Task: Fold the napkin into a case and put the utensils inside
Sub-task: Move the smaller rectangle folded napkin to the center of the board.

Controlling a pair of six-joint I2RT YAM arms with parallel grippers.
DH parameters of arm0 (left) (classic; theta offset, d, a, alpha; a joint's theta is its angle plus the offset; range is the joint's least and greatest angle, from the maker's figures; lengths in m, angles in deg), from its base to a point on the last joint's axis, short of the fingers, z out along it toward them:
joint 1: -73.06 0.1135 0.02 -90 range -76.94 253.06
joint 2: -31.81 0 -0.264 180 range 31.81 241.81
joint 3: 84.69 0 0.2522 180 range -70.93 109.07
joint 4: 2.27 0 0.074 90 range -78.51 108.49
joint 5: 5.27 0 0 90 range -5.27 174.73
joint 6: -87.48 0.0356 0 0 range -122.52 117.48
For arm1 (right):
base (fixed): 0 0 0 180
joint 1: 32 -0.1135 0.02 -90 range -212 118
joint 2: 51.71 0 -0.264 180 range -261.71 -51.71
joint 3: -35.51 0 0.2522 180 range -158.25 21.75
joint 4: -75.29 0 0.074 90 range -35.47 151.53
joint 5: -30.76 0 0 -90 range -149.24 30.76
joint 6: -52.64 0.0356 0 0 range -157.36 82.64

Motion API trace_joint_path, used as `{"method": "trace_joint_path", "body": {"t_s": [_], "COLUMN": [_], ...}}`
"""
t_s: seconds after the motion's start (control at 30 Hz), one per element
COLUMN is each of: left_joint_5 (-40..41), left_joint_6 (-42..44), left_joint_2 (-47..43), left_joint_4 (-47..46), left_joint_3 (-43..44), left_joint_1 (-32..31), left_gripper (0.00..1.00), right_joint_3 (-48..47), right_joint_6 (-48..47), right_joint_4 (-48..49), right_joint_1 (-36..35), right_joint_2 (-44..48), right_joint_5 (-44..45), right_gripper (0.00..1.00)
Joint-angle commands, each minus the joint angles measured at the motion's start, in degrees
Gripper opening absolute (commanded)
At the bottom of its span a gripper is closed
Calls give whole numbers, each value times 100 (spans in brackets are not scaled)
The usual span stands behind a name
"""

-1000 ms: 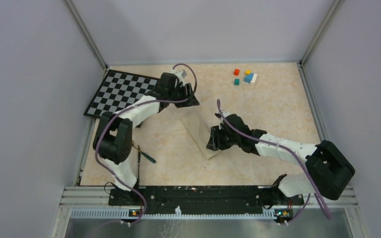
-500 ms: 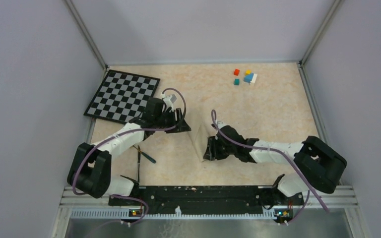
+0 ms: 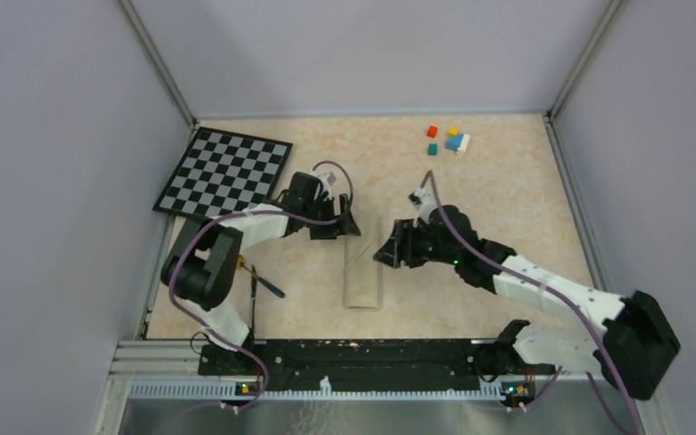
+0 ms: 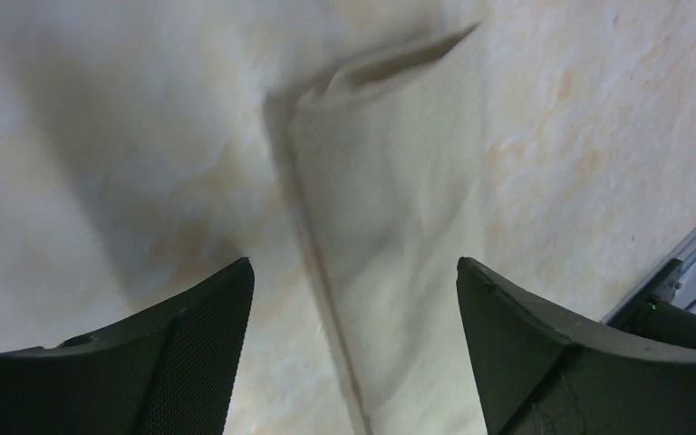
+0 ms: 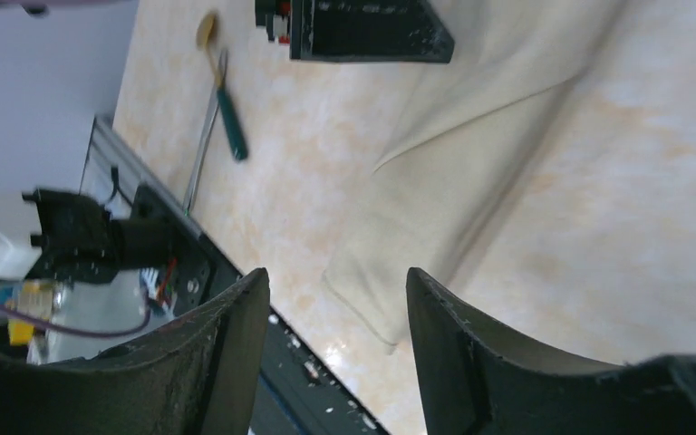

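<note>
Near-left: utensils (image 3: pixel 256 283) lie loose on the bench (image 3: pixel 507 217) by the left arm's base, well apart from the cloth. The right wrist view shows the teal-handled, tan-headed stick (image 5: pixel 207 27) and a slimmer stick side by side. Nothing is inserted yet.

Centre: the napkin is folded into a narrow layered strip, the case (image 3: pixel 362 270). It lies flat with its long axis running near to far. The left wrist view is blurred, but one end seems to gape, top layer lifted.

Far end of the strip: left hand (image 3: pixel 346 227) hovers above it with fingers (image 4: pixel 195 349) spread wide. Nothing is between them and the cloth below is not gripped. Right hand (image 3: pixel 385 254) sits just beside the strip's right edge, also spread and empty.

Risks, my read:
- Nothing pins the folds, so the thin cloth may spring open or the top layer may slide off.
- A fingertip leaving low could catch an edge and drag the strip crooked.
- The slim sticks lie flat on the bench, so a pinch may slip, roll them, or grab two at once.
- Pushing a utensil in with the case unheld could shove the light strip along, or send the utensil under it instead of between the layers.
- The left arm reaching back could sweep the utensils.

Far: checkerboard (image 3: pixel 225 172) is near the left arm and could get nudged. Cubes (image 3: pixel 449 140) are well apart, low risk.
</note>
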Motion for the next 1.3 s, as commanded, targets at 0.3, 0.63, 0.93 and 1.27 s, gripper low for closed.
{"method": "trace_joint_path", "body": {"t_s": [0.3,0.63,0.93,1.27], "left_joint_5": [-545,-1385,-808,372], "left_joint_6": [-37,-256,138,-143], "left_joint_2": [2373,3087,2174,-1226], "left_joint_4": [-323,-463,222,1409], "left_joint_3": [2491,3310,3268,286], "left_joint_1": [-2131,-3139,-3360,-2303], "left_gripper": [78,79,84,91], "right_joint_3": [-756,-1191,-1329,-1406], "right_joint_6": [-856,-927,-944,-1010], "right_joint_4": [-2631,-3563,-3944,-3971], "right_joint_1": [1361,1354,1358,1358], "right_joint_2": [2545,3472,3766,3824], "right_joint_5": [853,1335,1567,1455], "right_gripper": [57,57,58,58]}}
